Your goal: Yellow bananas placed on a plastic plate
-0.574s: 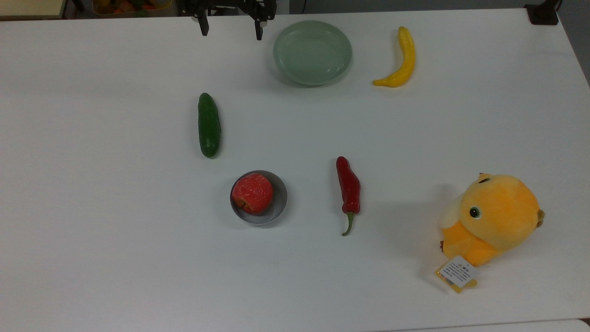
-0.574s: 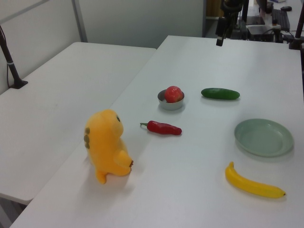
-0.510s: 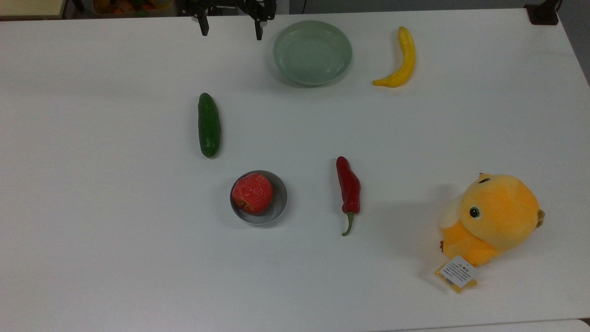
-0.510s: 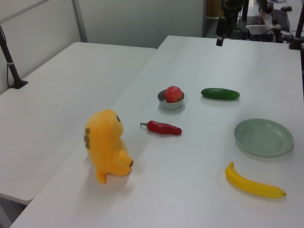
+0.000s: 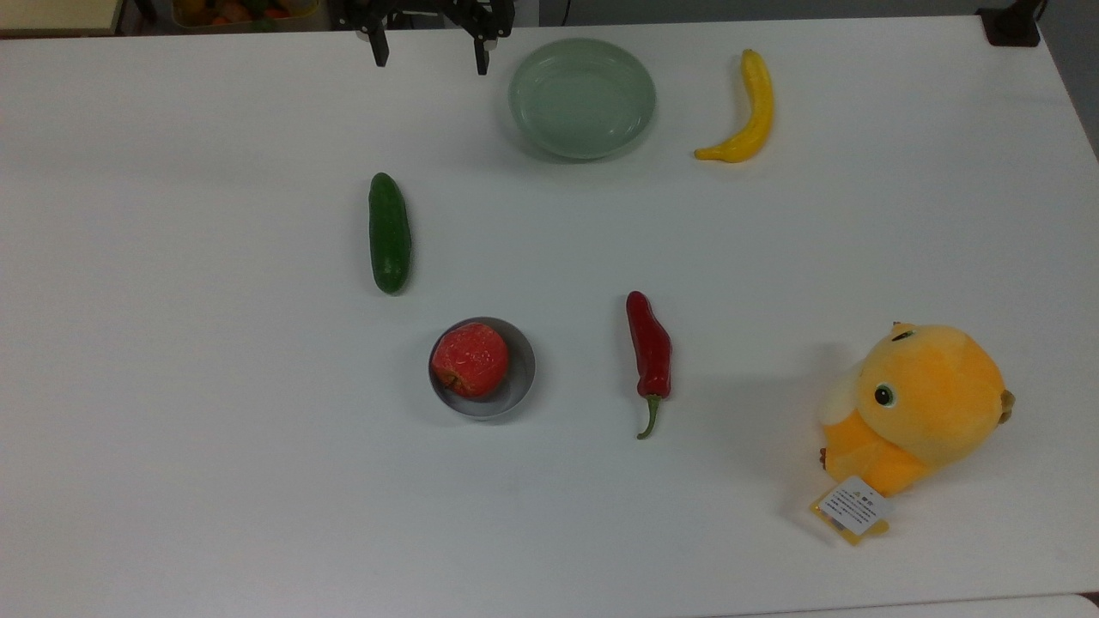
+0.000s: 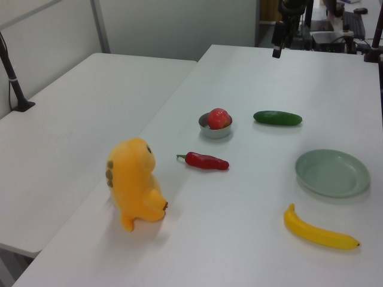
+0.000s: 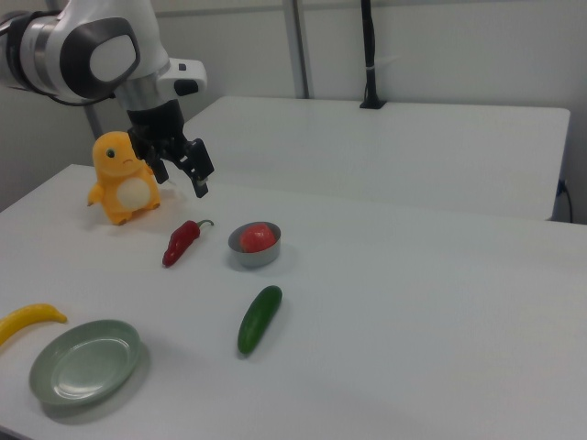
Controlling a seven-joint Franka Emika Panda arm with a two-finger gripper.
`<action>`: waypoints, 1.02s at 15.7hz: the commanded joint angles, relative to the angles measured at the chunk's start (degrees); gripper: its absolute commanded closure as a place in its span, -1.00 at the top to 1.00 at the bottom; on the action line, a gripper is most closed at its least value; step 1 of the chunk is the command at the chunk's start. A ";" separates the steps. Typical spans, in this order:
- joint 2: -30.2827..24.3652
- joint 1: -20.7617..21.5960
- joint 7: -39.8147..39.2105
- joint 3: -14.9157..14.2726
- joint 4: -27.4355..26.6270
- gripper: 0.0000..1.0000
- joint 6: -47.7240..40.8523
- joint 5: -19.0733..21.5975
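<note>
Arm raised, gripper (image 5: 428, 53) empty — fingers (image 5: 379, 53) spread

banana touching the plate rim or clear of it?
Apart. In the top view the yellow banana lies on the table to the right of the plastic plate, with a strip of bare white tabletop between them.

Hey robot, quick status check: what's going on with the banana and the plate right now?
End effector open, empty, hanging above the table's far edge. Banana on the table beside the green plate, not touching it. Plate empty. Nothing between them.
</note>
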 commanded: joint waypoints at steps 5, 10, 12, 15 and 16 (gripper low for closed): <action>-0.04 -0.49 -0.58 0.06 0.61 1.00 -1.77 1.61; 0.14 -0.41 -0.06 0.06 0.17 1.00 0.96 1.61; -0.21 0.03 0.12 0.15 -1.31 1.00 1.22 2.31; -2.14 0.39 1.78 0.33 -4.30 1.00 3.76 5.29; -2.50 0.82 2.66 0.41 -4.57 1.00 4.47 6.35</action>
